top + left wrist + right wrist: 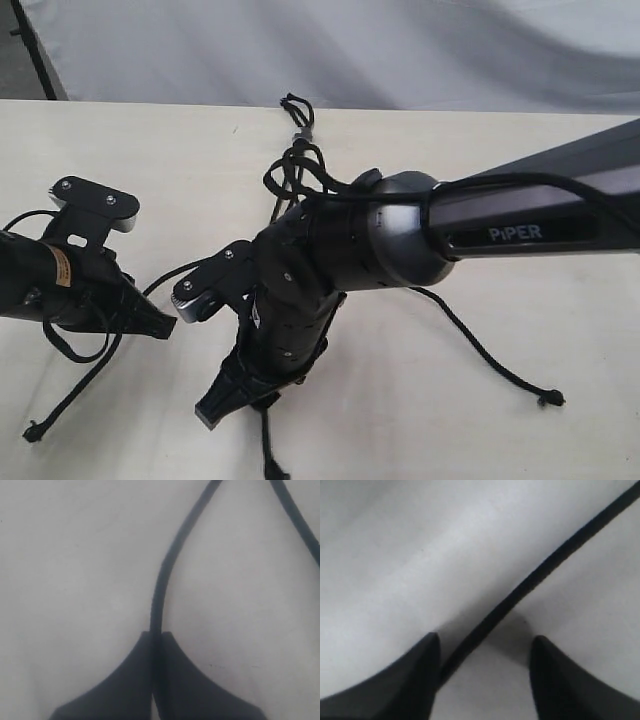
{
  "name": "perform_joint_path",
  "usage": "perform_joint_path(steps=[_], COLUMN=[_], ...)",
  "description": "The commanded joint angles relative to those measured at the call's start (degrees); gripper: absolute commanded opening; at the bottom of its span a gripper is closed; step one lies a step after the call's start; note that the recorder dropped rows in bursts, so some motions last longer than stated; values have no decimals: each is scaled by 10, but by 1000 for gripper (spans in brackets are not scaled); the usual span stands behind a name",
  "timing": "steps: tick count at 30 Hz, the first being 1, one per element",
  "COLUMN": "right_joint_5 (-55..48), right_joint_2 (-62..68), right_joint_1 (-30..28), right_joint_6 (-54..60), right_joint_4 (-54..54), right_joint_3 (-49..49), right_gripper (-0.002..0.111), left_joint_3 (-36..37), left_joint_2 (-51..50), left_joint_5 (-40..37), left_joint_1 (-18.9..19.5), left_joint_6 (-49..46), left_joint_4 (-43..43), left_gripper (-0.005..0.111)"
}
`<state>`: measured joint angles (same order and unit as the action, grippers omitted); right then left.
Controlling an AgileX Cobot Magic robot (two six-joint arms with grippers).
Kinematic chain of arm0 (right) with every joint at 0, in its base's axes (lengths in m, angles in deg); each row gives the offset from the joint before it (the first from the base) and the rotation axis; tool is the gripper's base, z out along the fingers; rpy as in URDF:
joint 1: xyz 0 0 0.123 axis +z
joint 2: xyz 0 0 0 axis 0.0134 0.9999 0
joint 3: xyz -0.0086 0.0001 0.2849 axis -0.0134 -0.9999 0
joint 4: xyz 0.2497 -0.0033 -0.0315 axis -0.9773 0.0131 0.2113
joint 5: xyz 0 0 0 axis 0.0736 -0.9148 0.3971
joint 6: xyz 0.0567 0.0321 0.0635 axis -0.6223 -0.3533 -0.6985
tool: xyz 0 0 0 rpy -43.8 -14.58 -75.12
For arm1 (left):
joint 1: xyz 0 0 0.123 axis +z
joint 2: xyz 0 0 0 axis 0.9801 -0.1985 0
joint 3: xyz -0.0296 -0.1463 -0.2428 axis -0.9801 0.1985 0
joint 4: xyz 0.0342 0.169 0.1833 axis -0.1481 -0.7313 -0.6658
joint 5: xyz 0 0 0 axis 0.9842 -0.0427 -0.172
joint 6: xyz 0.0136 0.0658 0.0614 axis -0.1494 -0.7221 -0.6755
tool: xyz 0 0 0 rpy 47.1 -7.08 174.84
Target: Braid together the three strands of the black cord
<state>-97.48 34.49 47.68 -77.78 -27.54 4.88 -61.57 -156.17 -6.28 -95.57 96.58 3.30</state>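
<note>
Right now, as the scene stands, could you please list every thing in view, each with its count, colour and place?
black cord: one, black with a grey band, its loop end near the far edge of the table, about the middle.
strands: three, black; one ends in a knot at the near right, one at the near left, one at the near edge in the middle.
table: one, cream, under everything.
backdrop cloth: one, light grey, behind the table.
left gripper: one, black, at the left, shut on a strand.
right gripper: one, black, near the middle, open, with a strand passing between its fingers.
</note>
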Motion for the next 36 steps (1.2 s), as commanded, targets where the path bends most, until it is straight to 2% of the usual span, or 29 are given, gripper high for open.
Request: perform_joint_path(steps=[1, 3, 9, 16, 20, 25, 31, 36], right_joint_5=[-8, -20, -67, -61, -33, -15, -34, -66], right_joint_2=[5, 4, -41, -80, -51, -5, 39, 46], right_joint_1=[-1, -1, -14, -116, -183, -234, -248, -232], right_joint_6=[-29, -31, -48, -50, -50, -53, -52, -46], right_joint_4=[41, 51, 133, 264, 268, 266, 256, 225], right_joint_3=[1, 5, 26, 36, 36, 36, 36, 36], right_gripper=[12, 0, 0, 0, 0, 0, 0, 0], left_joint_3=[4, 4, 4, 4, 4, 4, 4, 4], left_joint_2=[0, 0, 0, 0, 0, 0, 0, 0], left_joint_5=[0, 0, -10, -10, -10, -10, -10, -9], left_joint_1=[3, 3, 3, 3, 3, 3, 3, 3], left_joint_6=[3, 3, 3, 7, 7, 7, 23, 28], left_joint_4=[1, 1, 1, 2, 2, 2, 2, 2], left_gripper=[0, 0, 0, 0, 0, 0, 0, 0])
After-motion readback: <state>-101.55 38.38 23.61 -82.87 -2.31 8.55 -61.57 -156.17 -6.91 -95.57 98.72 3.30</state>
